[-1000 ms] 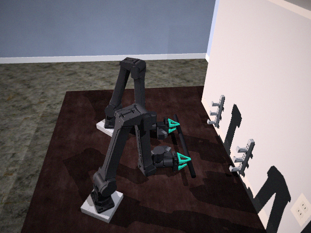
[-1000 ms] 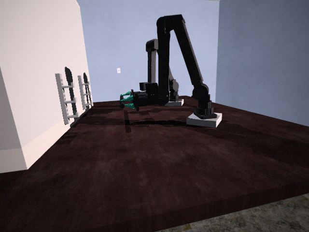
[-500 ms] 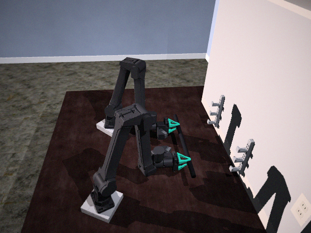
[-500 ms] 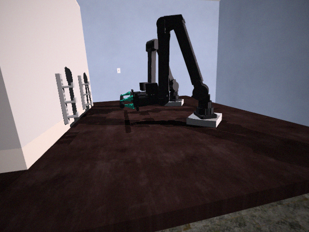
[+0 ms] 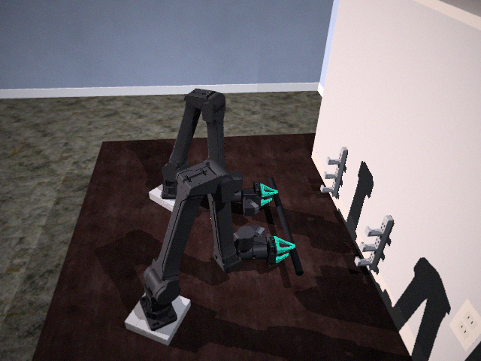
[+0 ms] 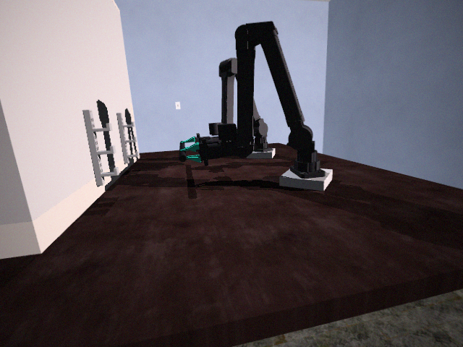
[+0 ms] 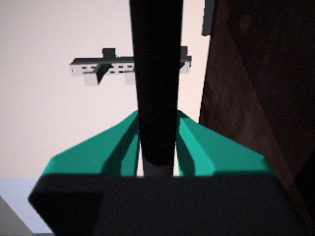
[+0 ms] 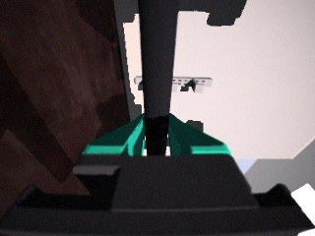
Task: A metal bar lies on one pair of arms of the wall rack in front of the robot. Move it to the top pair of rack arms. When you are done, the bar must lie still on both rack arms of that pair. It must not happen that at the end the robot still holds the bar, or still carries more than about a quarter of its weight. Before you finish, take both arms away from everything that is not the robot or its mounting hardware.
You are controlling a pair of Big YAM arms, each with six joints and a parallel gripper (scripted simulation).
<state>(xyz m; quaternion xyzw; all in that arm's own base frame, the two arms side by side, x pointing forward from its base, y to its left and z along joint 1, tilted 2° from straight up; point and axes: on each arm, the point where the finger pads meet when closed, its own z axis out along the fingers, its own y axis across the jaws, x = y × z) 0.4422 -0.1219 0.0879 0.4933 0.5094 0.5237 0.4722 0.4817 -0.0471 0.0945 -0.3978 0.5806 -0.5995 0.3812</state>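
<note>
Bar (image 5: 283, 222) (image 6: 182, 158) (image 7: 157, 74) (image 8: 158, 64) sits clamped in left pincer (image 5: 275, 195) (image 6: 183, 153) (image 7: 157, 117) and right pincer (image 5: 292, 250) (image 6: 181, 144) (image 8: 157, 117), roughly parallel to, but apart from, the rack (image 5: 385, 235) (image 6: 90, 145) (image 7: 79, 69) (image 8: 204, 81).
</note>
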